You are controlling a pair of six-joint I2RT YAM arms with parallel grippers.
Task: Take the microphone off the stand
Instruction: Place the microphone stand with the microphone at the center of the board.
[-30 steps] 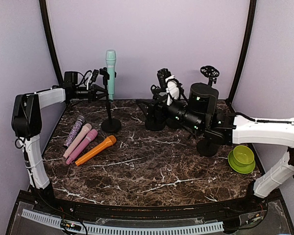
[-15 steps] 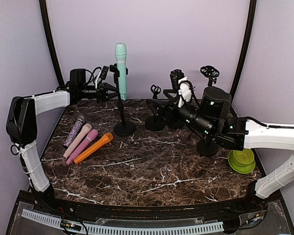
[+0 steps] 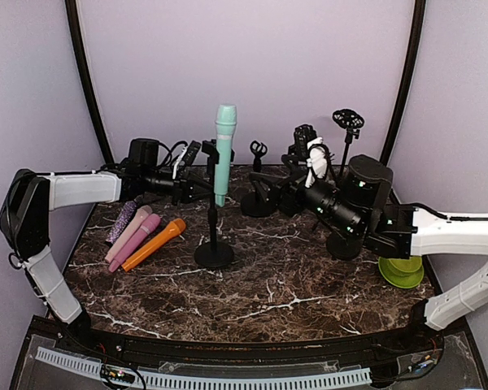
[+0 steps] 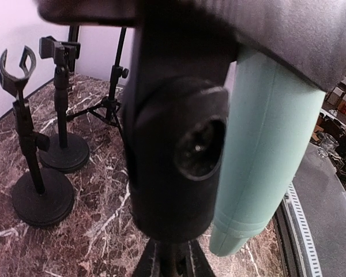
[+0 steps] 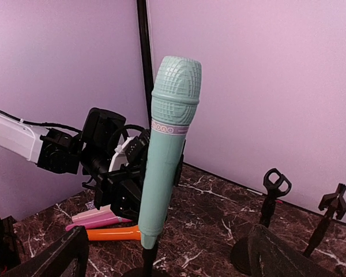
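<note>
At stand (image 3: 214,255) neck, left tool (image 3: 202,190) clenched on it, fingertips hidden behind microphone (image 3: 224,154); right tool (image 5: 168,254) spread.

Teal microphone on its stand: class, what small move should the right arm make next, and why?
Probably ease the right end effector forward until its open jaws straddle the teal microphone. The microphone sits upright on the stand, which the left end effector grips shut, bracing it. The right one faces the microphone with a gap between them.
</note>
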